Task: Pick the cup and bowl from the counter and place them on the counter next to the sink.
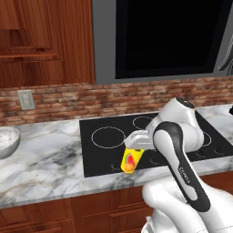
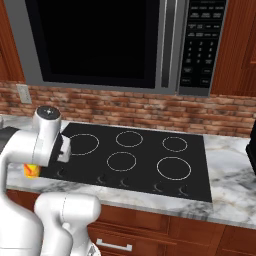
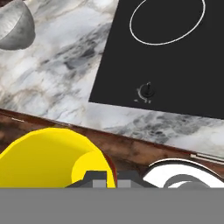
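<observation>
You had the cup (image 1: 132, 160) clamped in the closed gripper (image 1: 134, 146), lifted over the front edge of the cooktop (image 2: 135, 150). The bowl (image 1: 7, 141) sat untouched on the counter (image 1: 41, 164) to the left; both placements remained.

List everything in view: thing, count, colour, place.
cup: one, yellow with red blotch, held above the cooktop's front left corner
bowl: one, grey-white, on the counter far left
counter: one, white marble, both sides of the cooktop
cooktop: one, black with white rings, centre
microwave: one, black and grey, above the cooktop
outlet: one, pale, on the brick wall
cabinets: reddish-brown, under the counter
end effector: one, white, shut on the cup
</observation>
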You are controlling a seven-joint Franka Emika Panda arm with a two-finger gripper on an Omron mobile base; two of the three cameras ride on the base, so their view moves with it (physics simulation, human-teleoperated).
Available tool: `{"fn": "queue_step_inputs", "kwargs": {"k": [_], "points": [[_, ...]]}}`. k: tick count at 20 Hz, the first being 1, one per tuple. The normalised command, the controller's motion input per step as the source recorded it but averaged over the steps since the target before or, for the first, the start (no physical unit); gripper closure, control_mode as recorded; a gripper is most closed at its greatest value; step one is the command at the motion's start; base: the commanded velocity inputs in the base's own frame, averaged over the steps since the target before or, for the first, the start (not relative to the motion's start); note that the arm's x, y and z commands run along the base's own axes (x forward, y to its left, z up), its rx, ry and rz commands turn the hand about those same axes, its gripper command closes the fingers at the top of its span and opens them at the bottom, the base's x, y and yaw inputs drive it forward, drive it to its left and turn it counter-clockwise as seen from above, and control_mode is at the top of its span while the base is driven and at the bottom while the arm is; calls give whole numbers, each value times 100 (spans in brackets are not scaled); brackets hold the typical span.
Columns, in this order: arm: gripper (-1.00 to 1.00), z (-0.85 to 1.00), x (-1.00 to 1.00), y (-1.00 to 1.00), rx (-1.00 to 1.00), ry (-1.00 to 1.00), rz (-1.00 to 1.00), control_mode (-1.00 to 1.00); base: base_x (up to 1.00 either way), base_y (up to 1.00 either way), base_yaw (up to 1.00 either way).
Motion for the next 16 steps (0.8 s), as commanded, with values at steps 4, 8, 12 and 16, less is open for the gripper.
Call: {"fn": "queue_step_inputs", "kwargs": {"k": [4, 8, 12, 16], "points": [[100, 0, -34, -59, -1, 0, -15, -100, 0, 0, 0], [100, 7, -20, -56, -1, 0, -16, -100, 0, 0, 0], [100, 16, -3, -51, -1, 0, -18, -100, 0, 0, 0], [100, 9, -3, -51, -5, 3, -15, -100, 0, 0, 0]]}}
